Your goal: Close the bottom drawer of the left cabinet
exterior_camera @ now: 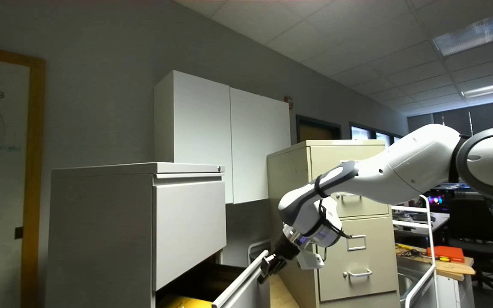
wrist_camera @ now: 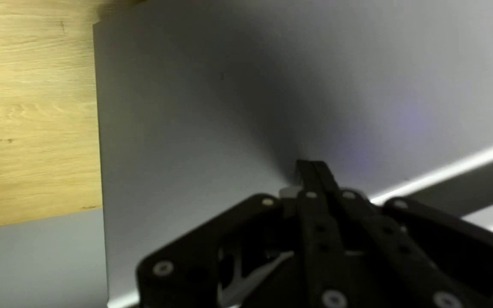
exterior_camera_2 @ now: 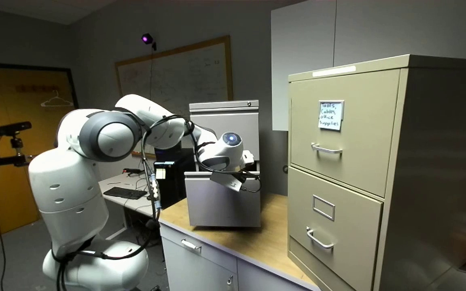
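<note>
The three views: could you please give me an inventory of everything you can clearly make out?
left cabinet: one, light grey, left of the beige cabinet
beige cabinet: one, beige, beside it
upper drawer front: one, light grey, left cabinet, shut
bottom drawer: one, light grey, below that front, open
yellow item: at least one, yellow, inside the drawer
wall cupboard doors: two, white, on the wall
whiteboard: one, white, on the wall
countertop: one, tan, beneath the drawer
handwritten label: one, pale, on the beige cabinet
office chair: one, black, background
door: at least one, orange-brown, background
arm: one, white and grey, in front of the cabinets
gripper: one, black, closed, at the drawer's front
</note>
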